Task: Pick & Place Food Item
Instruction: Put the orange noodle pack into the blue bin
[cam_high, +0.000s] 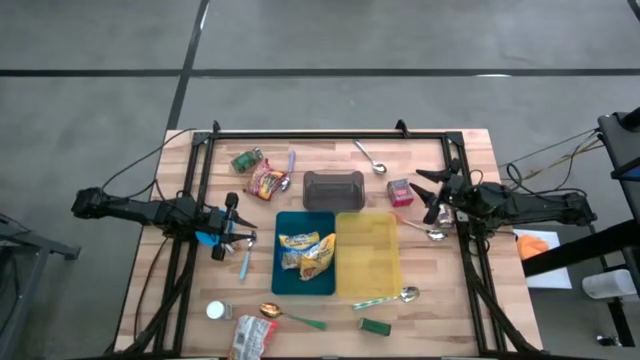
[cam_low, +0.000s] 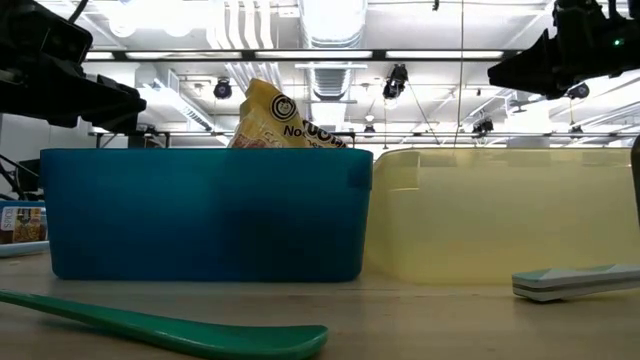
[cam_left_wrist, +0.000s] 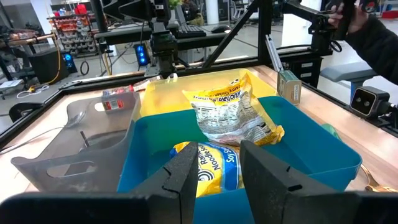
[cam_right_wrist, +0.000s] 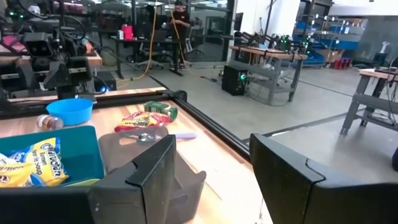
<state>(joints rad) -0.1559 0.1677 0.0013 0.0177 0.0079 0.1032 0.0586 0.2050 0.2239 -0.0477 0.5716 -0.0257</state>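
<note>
Two yellow noodle packets (cam_high: 307, 253) lie in the blue bin (cam_high: 283, 280) at the table's middle; one packet (cam_left_wrist: 233, 115) leans tilted on the other (cam_left_wrist: 211, 165), and its top (cam_low: 275, 122) rises above the bin's rim. My left gripper (cam_high: 240, 238) hovers open just left of the blue bin, pointing at it, and in the left wrist view (cam_left_wrist: 219, 168) there is nothing between its fingers. My right gripper (cam_high: 420, 195) hovers open at the table's right, beyond the yellow bin's (cam_high: 368, 255) far corner, with nothing between its fingers (cam_right_wrist: 214, 168).
A grey bin (cam_high: 333, 190) stands behind the blue one. A red packet (cam_high: 268, 182) and a green can (cam_high: 246, 160) lie at the far left, a small red item (cam_high: 400, 190) by my right gripper. Spoons (cam_high: 370, 156) and another packet (cam_high: 252, 338) are scattered about.
</note>
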